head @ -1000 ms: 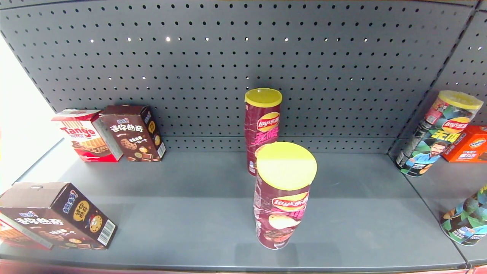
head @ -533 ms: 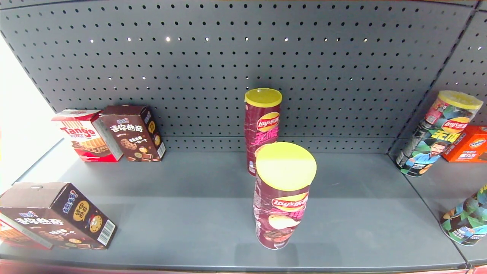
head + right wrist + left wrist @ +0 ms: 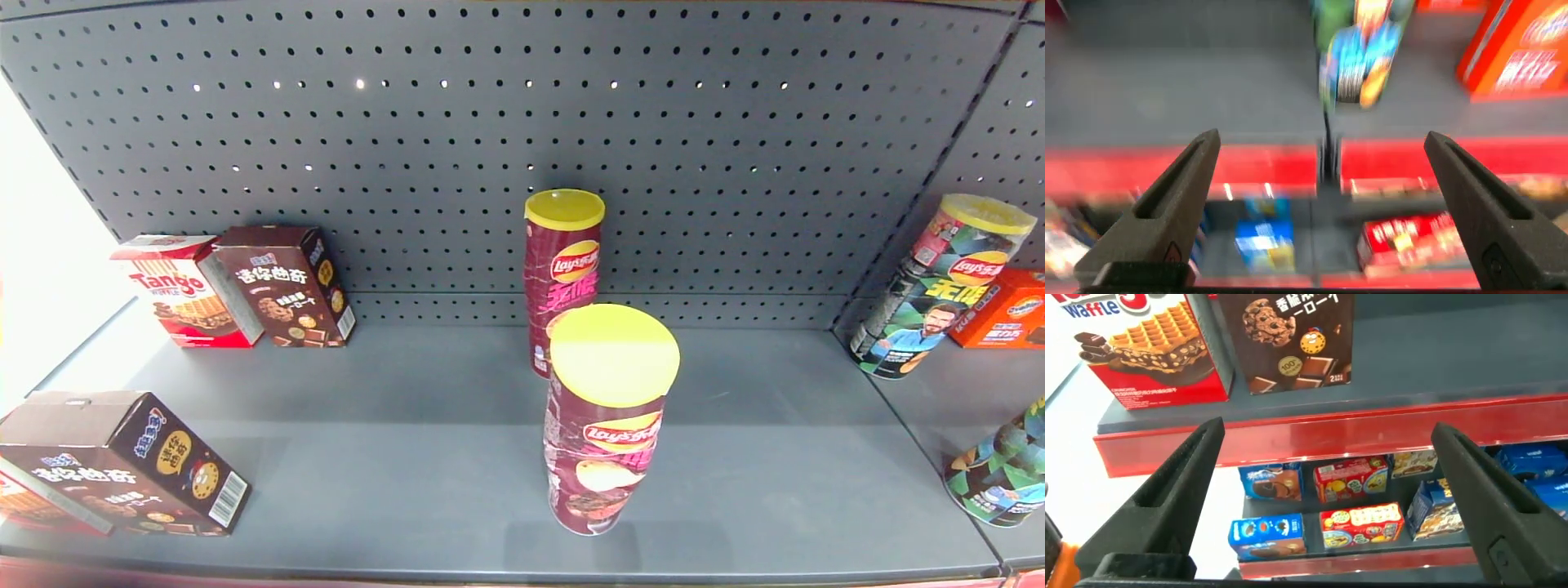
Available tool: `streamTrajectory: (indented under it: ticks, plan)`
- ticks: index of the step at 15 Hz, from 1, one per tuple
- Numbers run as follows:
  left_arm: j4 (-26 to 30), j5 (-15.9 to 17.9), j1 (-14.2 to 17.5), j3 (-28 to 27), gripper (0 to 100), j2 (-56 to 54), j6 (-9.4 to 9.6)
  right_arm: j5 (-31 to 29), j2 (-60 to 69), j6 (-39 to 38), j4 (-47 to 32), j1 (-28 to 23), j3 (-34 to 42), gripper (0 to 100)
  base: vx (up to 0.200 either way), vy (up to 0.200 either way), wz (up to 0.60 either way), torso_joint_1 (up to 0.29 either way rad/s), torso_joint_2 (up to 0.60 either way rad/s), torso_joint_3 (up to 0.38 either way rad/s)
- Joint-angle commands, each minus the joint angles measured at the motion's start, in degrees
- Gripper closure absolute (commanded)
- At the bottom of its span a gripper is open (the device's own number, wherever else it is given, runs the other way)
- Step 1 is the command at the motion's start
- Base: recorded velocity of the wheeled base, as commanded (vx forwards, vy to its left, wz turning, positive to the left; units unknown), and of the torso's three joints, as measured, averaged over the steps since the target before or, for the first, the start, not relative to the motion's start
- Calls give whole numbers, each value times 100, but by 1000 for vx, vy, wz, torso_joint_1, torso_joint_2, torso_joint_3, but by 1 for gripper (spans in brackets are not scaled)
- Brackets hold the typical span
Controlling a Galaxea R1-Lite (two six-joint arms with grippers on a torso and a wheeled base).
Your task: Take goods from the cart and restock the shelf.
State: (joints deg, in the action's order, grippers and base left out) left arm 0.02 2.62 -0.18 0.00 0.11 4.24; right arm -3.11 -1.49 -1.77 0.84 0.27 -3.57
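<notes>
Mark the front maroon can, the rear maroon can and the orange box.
front maroon can (image 3: 608,429), head view, middle of its side.
rear maroon can (image 3: 563,269), head view, on its label.
orange box (image 3: 1006,312), head view, on its front face.

Grey pegboard wall (image 3: 408,122) behind shelf (image 3: 408,425); bright glare (image 3: 33,245) at left.

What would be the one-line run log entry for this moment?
left tool: open, empty | right tool: open, empty | shelf: front maroon can and back maroon can upright
</notes>
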Motion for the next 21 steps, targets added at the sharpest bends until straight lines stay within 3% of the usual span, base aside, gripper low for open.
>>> streamTrajectory:
  ticks: [1,5,7,9,15,18,21]
  plan:
    - [-2,2,1,0,0,24,-2,293,-2022,-720,83,210,-2271,0,0,0,0,0,0,0]
    - [-2,28,1,0,0,15,-11,1884,-3138,-166,162,588,-3290,0,0,0,0,0,0,0]
    - [-2,37,1,0,0,15,-11,2359,-3666,546,180,808,-3325,0,0,0,0,0,0,0]
    - [-2,10,1,0,0,24,-11,2411,-4175,889,188,1415,-3352,0,0,0,0,0,0,0]
    - [-2,19,1,0,0,15,-11,2121,-5485,924,830,2935,-3554,0,0,0,0,0,0,0]
    - [-2,19,1,0,0,15,-20,2051,-5898,1117,839,3322,-3545,0,0,0,0,0,0,0]
    - [-2,28,1,0,0,15,-20,2025,-6250,1337,839,3375,-3457,0,0,0,0,0,0,0]
